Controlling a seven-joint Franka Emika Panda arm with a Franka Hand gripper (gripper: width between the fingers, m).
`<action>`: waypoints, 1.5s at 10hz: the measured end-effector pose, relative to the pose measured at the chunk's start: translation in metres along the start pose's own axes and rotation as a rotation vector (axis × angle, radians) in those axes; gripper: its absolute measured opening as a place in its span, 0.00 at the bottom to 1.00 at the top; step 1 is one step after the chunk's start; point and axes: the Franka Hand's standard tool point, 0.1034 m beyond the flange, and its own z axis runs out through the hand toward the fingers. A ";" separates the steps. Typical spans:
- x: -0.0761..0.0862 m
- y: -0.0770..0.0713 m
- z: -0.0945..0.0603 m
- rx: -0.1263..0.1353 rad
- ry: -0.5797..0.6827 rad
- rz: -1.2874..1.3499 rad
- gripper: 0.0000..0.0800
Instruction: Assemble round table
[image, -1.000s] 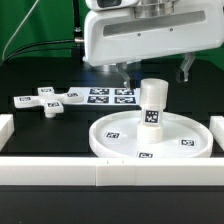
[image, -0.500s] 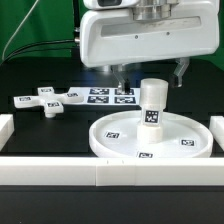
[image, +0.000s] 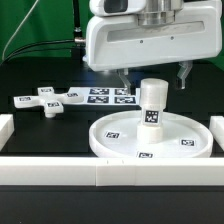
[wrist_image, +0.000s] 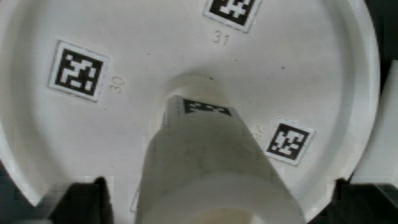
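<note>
Short thick cylinder (image: 152, 103) upright on the hub of the rimmed disc (image: 110, 147), on the bench. Gripper (image: 154, 77) spread wide around the cylinder's top, holding nothing. Likely leg-fitting step; next calls for closing on the cylinder. Cross-shaped piece (image: 48, 100) well apart.

- Round disc (image: 185, 126): white; three black-and-white square tags on its face, also seen in the wrist view (wrist_image: 107, 130).
- Cylinder (image: 152, 98): white, one black-and-white tag on its side.
- Cross-shaped piece (image: 48, 101): white, same checkered tags on its arms.
- Marker board (image: 110, 95): white, four black-and-white tags.
- Worktop (image: 40, 78): black.
- Border rails (image: 60, 170): plain white.
- Backdrop (image: 25, 25): green.
- My housing (image: 150, 40): white; my jaw pads: dark.
</note>
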 end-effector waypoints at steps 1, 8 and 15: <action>0.001 0.001 0.000 0.000 0.001 -0.003 0.58; 0.002 0.001 -0.001 0.002 0.005 0.136 0.51; 0.002 -0.010 0.001 0.070 0.044 0.976 0.51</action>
